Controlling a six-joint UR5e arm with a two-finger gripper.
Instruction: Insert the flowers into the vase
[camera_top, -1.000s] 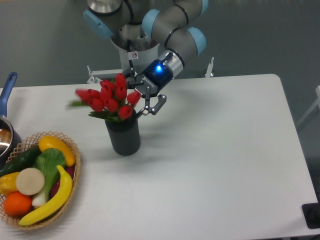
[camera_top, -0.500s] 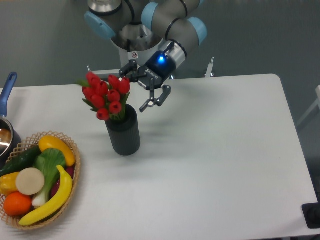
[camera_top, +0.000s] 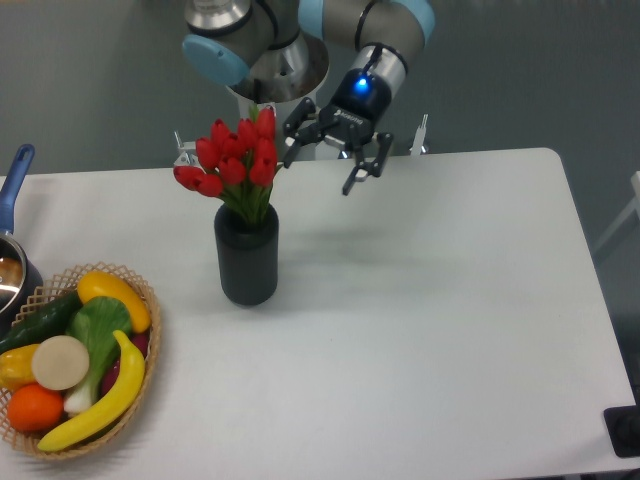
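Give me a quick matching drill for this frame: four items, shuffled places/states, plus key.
Items:
1. flowers
2. vase
3. gripper
4. wicker basket

States:
A. open, in the air right of the buds
B. at the table's left edge, full of fruit and vegetables
C. upright on the white table
D. stems down in the dark cylinder

Pairs: 1-D, 2-C, 3-A, 4-B

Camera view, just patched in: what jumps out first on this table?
The flowers, a bright red bunch, stand upright in the dark vase left of the table's middle. Just behind and to their right the gripper hangs open with its blue light on, its fingers clear of the blooms. At the near left edge sits a wicker basket of colourful fruit and vegetables.
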